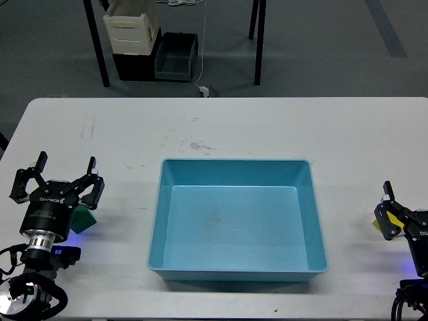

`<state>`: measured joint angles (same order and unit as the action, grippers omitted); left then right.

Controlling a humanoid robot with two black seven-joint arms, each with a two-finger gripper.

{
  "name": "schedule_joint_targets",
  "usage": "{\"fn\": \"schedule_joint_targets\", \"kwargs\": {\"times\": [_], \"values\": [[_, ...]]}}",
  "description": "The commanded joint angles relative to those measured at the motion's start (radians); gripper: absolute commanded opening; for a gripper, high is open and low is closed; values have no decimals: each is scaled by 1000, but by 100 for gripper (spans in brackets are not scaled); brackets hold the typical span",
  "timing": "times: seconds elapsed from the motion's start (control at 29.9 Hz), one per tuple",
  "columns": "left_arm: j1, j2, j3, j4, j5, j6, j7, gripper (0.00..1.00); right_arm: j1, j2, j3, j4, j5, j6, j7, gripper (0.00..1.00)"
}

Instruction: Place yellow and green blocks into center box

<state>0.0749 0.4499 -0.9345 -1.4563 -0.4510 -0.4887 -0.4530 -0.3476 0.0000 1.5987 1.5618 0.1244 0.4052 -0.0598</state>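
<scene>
The light-blue center box (pixel 156 221) sits empty in the middle of the white table. My left gripper (pixel 65 175) is open at the table's left front, its fingers (pixel 91 182) spread wide. The dark green block (pixel 84 219) lies on the table just below and right of it, partly hidden under the gripper body. At the right edge, my right gripper (pixel 416 215) is cut off by the frame. Its one visible finger (pixel 386 200) stands well out from the body, so it reads as open. The yellow block (pixel 395 222) shows right beside that finger, partly covered.
The white table (pixel 221 127) stretches behind the box with faint scuffs. On the floor beyond it stand a cream crate (pixel 132 28), a dark grey bin (pixel 176 57), black table legs (pixel 257 41) and a white cable.
</scene>
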Motion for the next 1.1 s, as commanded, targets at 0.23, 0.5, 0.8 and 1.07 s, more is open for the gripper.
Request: {"fn": "schedule_joint_targets", "kwargs": {"times": [0.23, 0.5, 0.8, 1.07], "values": [[-1, -23, 0, 4, 6, 0, 2, 100, 13, 0, 18, -6, -11, 4, 2, 100], [-1, -25, 0, 4, 6, 0, 2, 100, 133, -230, 53, -43, -320, 6, 3, 100], [-1, -37, 0, 8, 6, 0, 2, 100, 376, -391, 90, -39, -1035, -40, 0, 100], [-1, -53, 0, 13, 6, 0, 2, 100, 499, -744, -159, -43, -1507, -8, 226, 100]]}}
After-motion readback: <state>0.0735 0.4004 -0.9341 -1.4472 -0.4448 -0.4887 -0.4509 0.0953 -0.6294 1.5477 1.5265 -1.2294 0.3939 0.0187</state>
